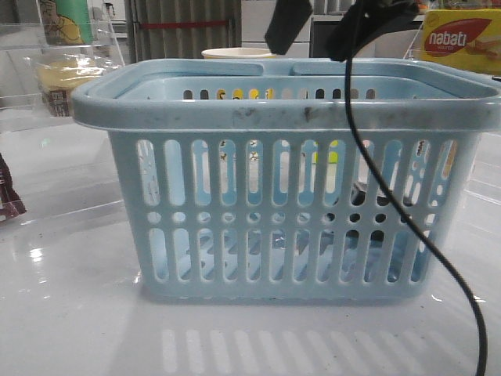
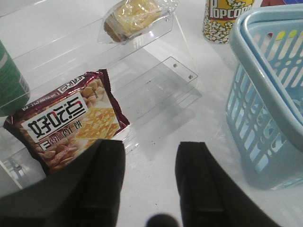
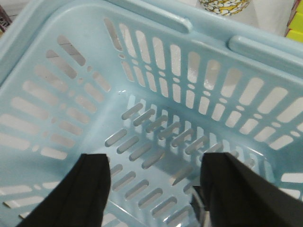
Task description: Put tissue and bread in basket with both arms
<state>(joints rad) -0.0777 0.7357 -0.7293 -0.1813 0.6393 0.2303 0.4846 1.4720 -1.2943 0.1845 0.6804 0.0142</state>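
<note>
Bread (image 2: 132,16) sits on a clear shelf (image 2: 156,52) left of the basket (image 1: 290,117). Left hand (image 2: 147,184) hangs open, empty, short of it: reach farther and grip across the loaf. Right hand (image 3: 154,189) gapes over the basket; tissue not discernible.

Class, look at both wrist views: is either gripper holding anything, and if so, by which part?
Nothing is held. The left gripper is open over the table beside the reddish-brown wrapper. The right gripper is open above the basket, with the slotted floor and part of a dark object between its fingers.
</note>
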